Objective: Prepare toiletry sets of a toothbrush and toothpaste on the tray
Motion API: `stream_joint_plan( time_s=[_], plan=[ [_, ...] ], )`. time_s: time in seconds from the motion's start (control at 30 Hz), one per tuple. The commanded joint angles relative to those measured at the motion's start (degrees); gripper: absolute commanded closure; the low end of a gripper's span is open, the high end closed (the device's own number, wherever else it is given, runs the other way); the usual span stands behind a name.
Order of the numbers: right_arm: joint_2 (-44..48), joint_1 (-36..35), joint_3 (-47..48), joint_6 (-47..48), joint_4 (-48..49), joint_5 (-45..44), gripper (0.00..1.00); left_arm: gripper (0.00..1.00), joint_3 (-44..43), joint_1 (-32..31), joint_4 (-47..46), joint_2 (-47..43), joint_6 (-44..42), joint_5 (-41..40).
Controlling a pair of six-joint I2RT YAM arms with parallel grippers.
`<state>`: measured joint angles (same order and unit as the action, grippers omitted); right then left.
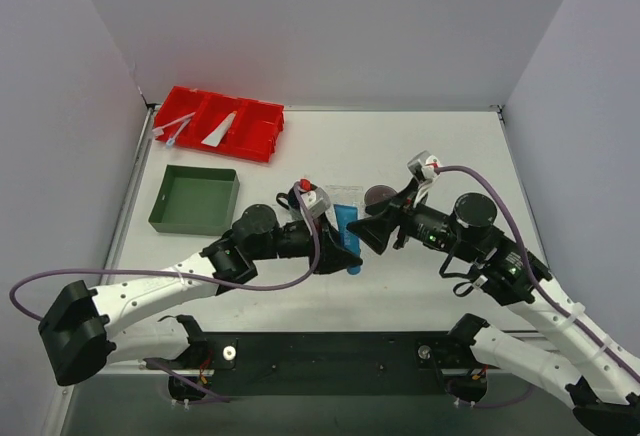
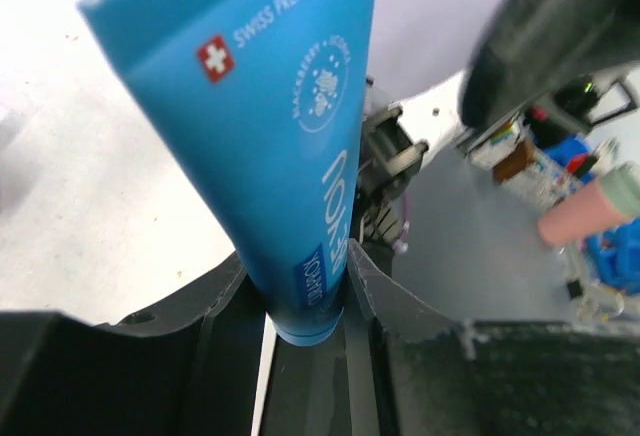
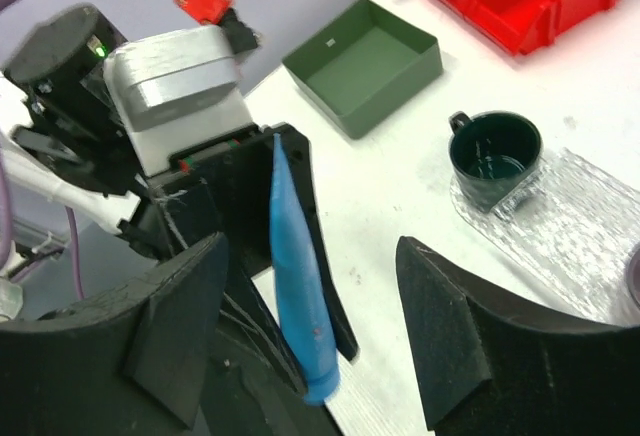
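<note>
My left gripper [image 2: 310,296] is shut on the cap end of the bright blue toothpaste [image 2: 270,136], holding it off the table. In the top view this toothpaste [image 1: 347,222] sits between my left gripper [image 1: 345,251] and my right gripper [image 1: 376,232]. The right gripper [image 3: 310,246] stands open with its fingers either side of the toothpaste [image 3: 300,286], not touching it. The clear bumpy tray [image 3: 575,241] lies in the middle of the table. Pale toothbrushes [image 1: 175,128] and a white toothpaste [image 1: 220,132] lie in the red bin [image 1: 262,134].
A dark green mug [image 3: 495,156] stands at the left end of the clear tray. A dark green square tray [image 1: 165,218] sits left of the arms, below the red bin. Grey walls close the table on three sides.
</note>
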<state>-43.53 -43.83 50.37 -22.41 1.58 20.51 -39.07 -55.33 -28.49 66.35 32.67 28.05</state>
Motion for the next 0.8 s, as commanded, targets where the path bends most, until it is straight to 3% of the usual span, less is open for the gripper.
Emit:
stream_joint_plan(
  time_s=[0.0, 0.1, 0.27, 0.43, 0.77],
  plan=[
    [-1.0, 2.7, 8.5, 5.2, -16.0, 0.7, 0.37, 0.85, -10.6, 0.3, 28.3, -3.5, -21.4, 7.1],
    [-3.3, 6.3, 12.6, 5.4, -22.5, 7.6, 0.4, 0.85, -12.8, 0.4, 38.8, -2.9, -27.9, 8.5],
    [-5.6, 7.3, 16.2, 4.8, -26.7, 14.0, 0.46, 0.85, -12.7, 0.4, 41.4, -2.3, -31.1, 8.2],
    [-6.7, 2.5, 16.8, 4.7, -26.6, 10.0, 0.46, 0.85, -12.9, 0.3, 42.5, -1.0, -31.9, 7.0],
    [-9.7, 0.6, 13.9, 3.3, -24.3, 8.7, 0.52, 0.85, -12.0, 0.4, 41.9, -1.3, -31.6, 5.9]
  ],
)
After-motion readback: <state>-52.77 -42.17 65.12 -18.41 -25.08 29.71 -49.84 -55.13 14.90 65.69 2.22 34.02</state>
